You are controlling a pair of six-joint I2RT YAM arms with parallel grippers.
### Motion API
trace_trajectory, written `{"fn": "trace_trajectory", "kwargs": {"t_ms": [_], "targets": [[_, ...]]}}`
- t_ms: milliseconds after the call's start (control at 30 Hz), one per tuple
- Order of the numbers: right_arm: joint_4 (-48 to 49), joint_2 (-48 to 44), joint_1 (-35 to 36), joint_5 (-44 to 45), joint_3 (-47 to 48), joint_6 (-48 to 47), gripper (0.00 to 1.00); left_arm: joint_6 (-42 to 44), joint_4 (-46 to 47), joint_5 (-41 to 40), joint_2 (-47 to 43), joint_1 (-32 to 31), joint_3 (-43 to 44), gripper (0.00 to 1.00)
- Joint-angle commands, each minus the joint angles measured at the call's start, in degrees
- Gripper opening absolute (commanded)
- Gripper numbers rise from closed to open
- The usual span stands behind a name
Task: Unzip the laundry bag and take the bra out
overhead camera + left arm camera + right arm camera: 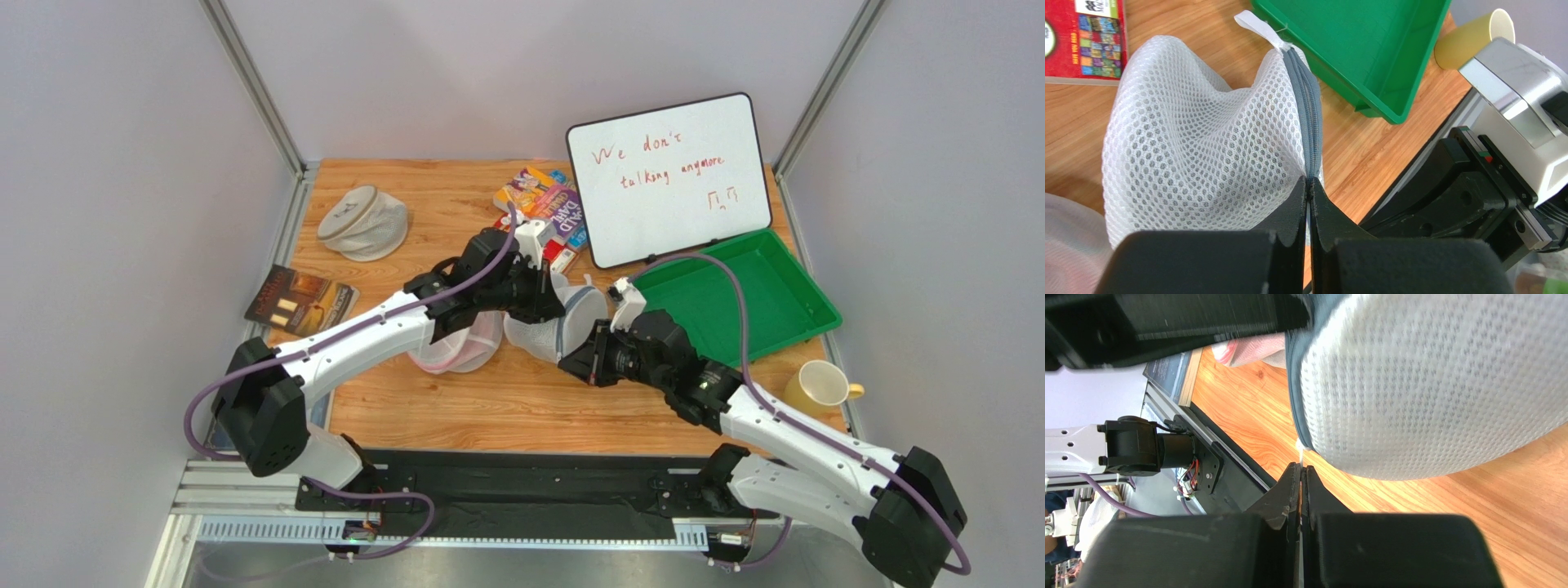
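— Where is the laundry bag (555, 328)?

— Near the middle of the wooden table (515, 410), between the ends of the two arms. A pink mesh bag (456, 353) lies just beside it on the left, and a green tray (736, 306) is near it on the right.

— What does it look like up close?

— Soft white mesh, a honeycomb of small holes, slumped into folds and a rounded bulge rather than a neat drum. A grey-blue zipper rim (1310, 116) runs down one edge as a ribbed fabric strip. Its teeth are closed along the stretch that shows, and a flat white tab (1260, 26) sticks out at its far end.

— And the left gripper (1309, 182)?

— Its black fingers are pressed together, with the tips at the middle of that zipper strip.

— The right gripper (1301, 473)?

— Closed tight as well, tips just under the bag's curved underside. A thin pale sliver from the rim runs down into them, so it looks pinched there. What that sliver is, I cannot tell.

— And the other surfaces?

— The table is warm, grained wood. The tray is glossy hard plastic with a raised lip. A matte yellow cup (1475, 37) stands near the tray's corner. The pink bag is finer, gauzier mesh.
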Motion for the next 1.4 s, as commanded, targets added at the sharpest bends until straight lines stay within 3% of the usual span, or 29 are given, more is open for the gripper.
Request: {"fn": "trace_trajectory", "kwargs": {"t_ms": [0,567,600,633,733,800,1067,1367], "targets": [[0.13,-1.53,0.65,-0.76,-0.68,0.89,0.00,-0.44,3.40,-0.10,-0.05,2.20,2.95,0.00],[-0.04,-2.67,1.26,-1.03,1.16,1.33,0.00,1.84,1.11,5.96,7.51,4.93,10.67,0.02],[-0.05,-2.67,1.26,-0.51,1.16,1.50,0.00,2.02,0.76,6.49,7.86,4.93,10.85,0.09],[-0.13,-2.67,1.26,-0.33,1.16,1.50,0.00,2.28,-0.02,6.85,7.77,4.93,10.94,0.30],[0.13,-2.41,1.26,0.29,1.42,1.76,0.00,3.07,-0.99,6.68,5.41,4.84,9.80,0.61],[0.74,-1.97,1.26,0.29,1.60,1.85,0.00,3.86,-1.61,5.71,2.69,4.84,8.22,0.67],[1.97,0.31,1.26,-0.15,2.65,1.50,0.00,4.31,-4.60,3.60,-6.63,1.77,-0.29,0.69],[2.77,1.02,1.35,-0.59,3.09,1.68,0.00,-0.35,0.84,3.77,-9.99,-0.87,-8.56,0.66]]}}
